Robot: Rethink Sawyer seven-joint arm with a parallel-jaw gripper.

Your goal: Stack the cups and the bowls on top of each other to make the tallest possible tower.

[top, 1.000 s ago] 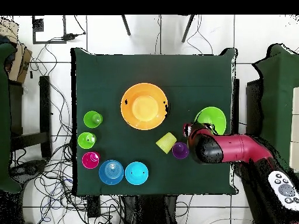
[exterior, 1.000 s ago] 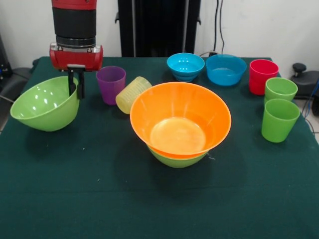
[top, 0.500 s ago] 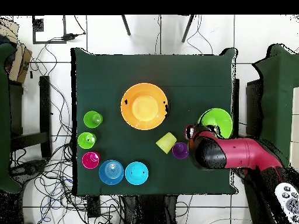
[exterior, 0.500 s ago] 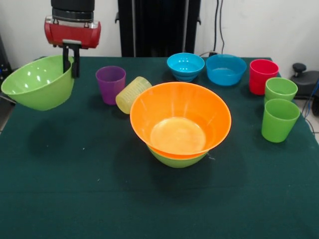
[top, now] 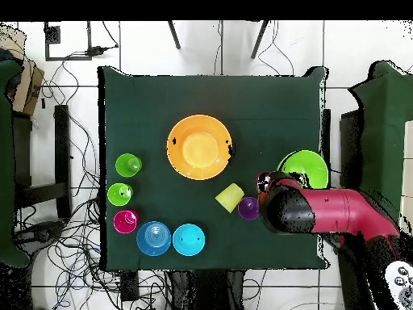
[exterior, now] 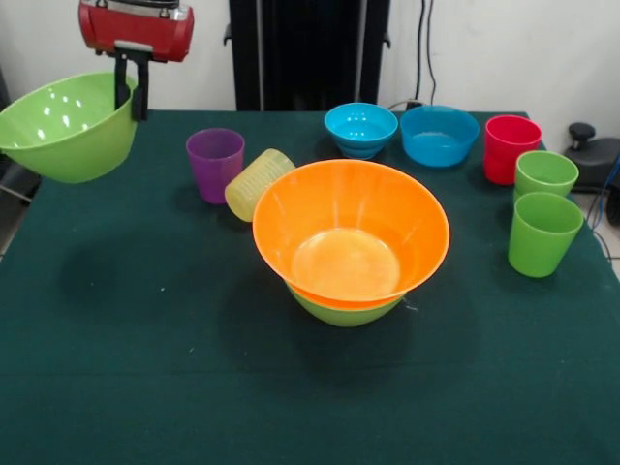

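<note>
The gripper (exterior: 130, 92) pinches the rim of a green bowl (exterior: 66, 126) and holds it up in the air, tilted, above the counter's (exterior: 145, 387) edge, beside the purple cup (exterior: 215, 163).

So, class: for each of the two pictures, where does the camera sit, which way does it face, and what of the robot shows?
Front view: across the table, facing the robot; shows the gripper holding the lime green bowl by its rim.
Overhead view: above, looking straight down; shows the red and black arm.
Shared: the held bowl and the orange bowl.
</note>
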